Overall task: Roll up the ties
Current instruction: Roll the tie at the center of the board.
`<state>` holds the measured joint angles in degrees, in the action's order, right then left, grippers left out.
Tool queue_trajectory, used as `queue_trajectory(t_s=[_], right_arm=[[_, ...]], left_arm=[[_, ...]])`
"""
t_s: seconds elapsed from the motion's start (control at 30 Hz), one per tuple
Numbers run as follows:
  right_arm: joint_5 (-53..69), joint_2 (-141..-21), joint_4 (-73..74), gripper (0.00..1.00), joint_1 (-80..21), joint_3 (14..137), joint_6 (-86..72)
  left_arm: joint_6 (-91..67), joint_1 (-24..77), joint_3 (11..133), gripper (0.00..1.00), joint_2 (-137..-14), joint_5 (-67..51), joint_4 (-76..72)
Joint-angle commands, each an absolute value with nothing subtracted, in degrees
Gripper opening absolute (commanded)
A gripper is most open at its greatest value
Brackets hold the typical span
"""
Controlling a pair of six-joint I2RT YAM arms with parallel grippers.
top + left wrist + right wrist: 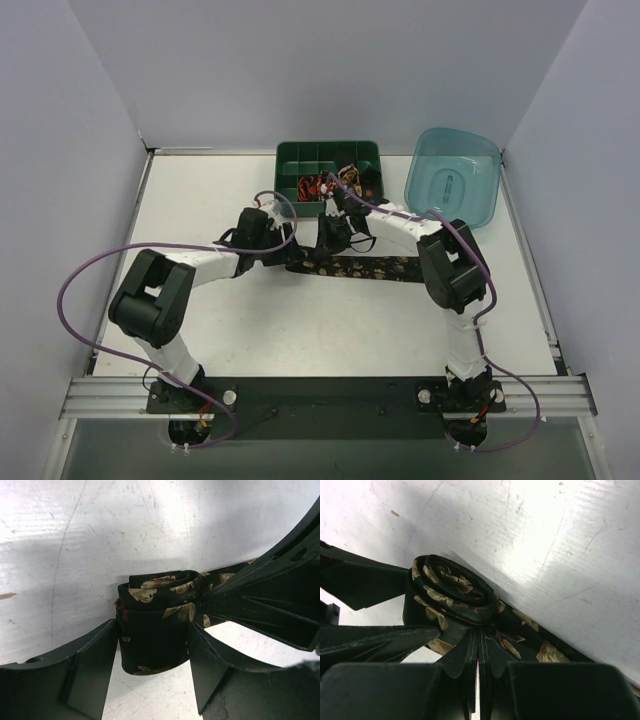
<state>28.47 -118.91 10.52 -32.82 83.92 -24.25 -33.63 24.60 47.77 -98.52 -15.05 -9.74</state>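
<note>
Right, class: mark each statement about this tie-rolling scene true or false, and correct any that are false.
1. The tie is only partly rolled, and a flat strip of it lies on the table. True.
2. The finished coils sit in the teal tub. False: they sit in compartments of the green tray.
3. The left gripper has one finger on each side of the rolled end. True.
4. The tie being rolled has blue motifs. False: they are gold on black.
</note>
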Motion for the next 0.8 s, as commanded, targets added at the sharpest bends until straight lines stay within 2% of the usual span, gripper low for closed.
queue_trajectory(t_s=[0.0, 0.2, 0.53, 0.77], right_arm=[[29.2, -120.3, 10.9, 0.00, -33.4, 86.2, -25.4], [29.0, -121.1, 10.4, 0.00, -33.5, 86.5, -25.9], [29.3, -122.1, 10.4, 0.00, -33.4, 86.2, -26.1], [30.6, -121.6, 9.2, 0.00, -33.5, 86.0, -26.2]], left_arm=[[-27.1, 26.3, 54.0, 0.67, -94.7, -10.2, -0.1], [-26.2, 27.1, 55.3, 0.67, -95.2, -8.8, 3.0], [-27.4, 27.2, 53.4, 0.66, -94.2, -11.1, -3.2], [-26.4, 29.1, 56.5, 0.66, -93.3, -11.2, -1.0]])
